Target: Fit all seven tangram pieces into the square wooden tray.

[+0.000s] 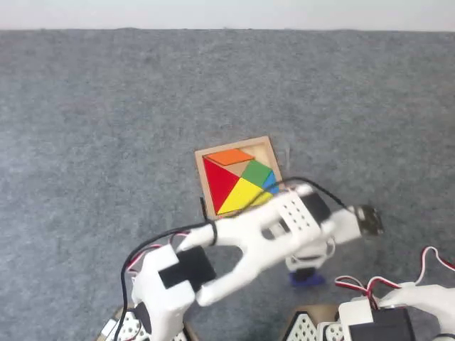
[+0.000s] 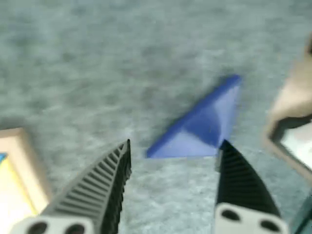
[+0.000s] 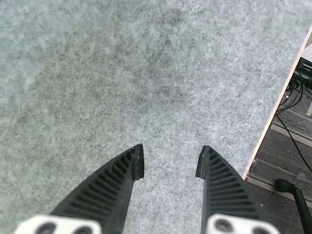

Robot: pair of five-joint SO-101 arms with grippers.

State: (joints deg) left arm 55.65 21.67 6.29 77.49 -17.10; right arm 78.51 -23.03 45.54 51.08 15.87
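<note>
Left hand (image 2: pixel 175 144) is nearest the lens in its own wrist view. Its two black fingers stand wide apart and hold nothing. One fingertip sits just beside an edge of the blue triangle (image 2: pixel 204 122); the other is well clear of it over the grey felt surface (image 1: pixel 106 106). The triangle lies flat on the felt, outside the square wooden tray (image 1: pixel 234 145), just off the side nearest the arm bases.

Right hand (image 3: pixel 170 147) hangs with its fingers parted and empty over bare felt, close to the surface's edge.

Tray contents, from the high view:
- orange piece (image 1: pixel 229 156)
- red piece (image 1: pixel 219 181)
- yellow piece (image 1: pixel 242 193)
- green piece (image 1: pixel 257 172)
- a small blue piece (image 1: pixel 271 181)

Bare wood shows at the far right corner. The left arm covers the near right corner, so the full count of seated pieces cannot be confirmed.

Assessment: the step in hand is the pick-up of the loose blue triangle, and the task appears well advanced but incomplete. The next move calls for centring the fingers across the triangle, lowering to the felt and closing on its edges. The piece is thin, so a shallow grip could let it slip. After lifting, it must be turned to match the open gap.
</note>
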